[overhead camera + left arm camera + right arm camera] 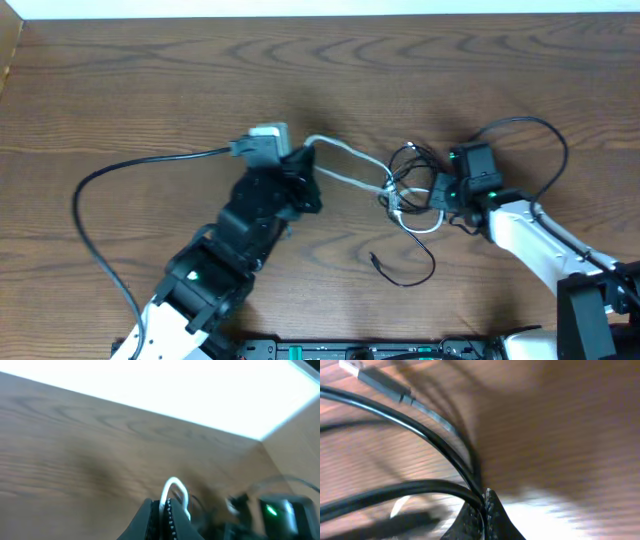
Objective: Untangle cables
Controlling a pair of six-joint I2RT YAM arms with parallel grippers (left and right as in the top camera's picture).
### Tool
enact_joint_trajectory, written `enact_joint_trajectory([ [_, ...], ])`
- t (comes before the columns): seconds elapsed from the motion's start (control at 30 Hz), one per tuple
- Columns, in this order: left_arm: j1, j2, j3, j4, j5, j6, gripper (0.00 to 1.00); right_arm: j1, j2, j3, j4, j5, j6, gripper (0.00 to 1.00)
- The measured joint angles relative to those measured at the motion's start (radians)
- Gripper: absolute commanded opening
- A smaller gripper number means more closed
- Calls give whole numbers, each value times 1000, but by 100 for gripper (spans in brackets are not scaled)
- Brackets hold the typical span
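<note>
The white cable [345,166] runs across the middle of the wooden table [150,80] into a tangle with the thin black cable [410,160]. My left gripper [305,160] is shut on the white cable's left end. In the left wrist view a white loop [172,483] rises out of the closed left gripper [164,510]. My right gripper [437,190] is shut on the black cable at the tangle's right side. In the right wrist view black strands [420,430] run into the closed right gripper [483,505]. A USB plug [352,367] lies at the top left. The black cable's tail [400,275] curls toward the front.
A thick black arm wire [100,180] loops over the table left of the left arm. Another arm wire [545,130] arcs behind the right arm. A dark rail [370,350] runs along the front edge.
</note>
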Motion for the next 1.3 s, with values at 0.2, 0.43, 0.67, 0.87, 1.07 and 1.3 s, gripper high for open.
enact_joint_trajectory([
  [0.2,161,-16,0,-3,-29,10,8,-112,0,0,-61,27,6,1],
  [0.43,330,-16,0,-19,2,10,8,-236,0,0,-117,59,19,1],
  [0.67,411,-16,0,-23,33,10,8,-303,0,0,-121,67,26,1],
  [0.87,508,-14,0,-26,39,10,8,-396,0,0,-145,72,29,1],
  [1.07,609,29,0,-29,48,10,8,-560,0,0,-180,59,23,1],
  [1.3,648,156,0,-29,56,10,8,-703,0,0,-182,27,-15,1],
])
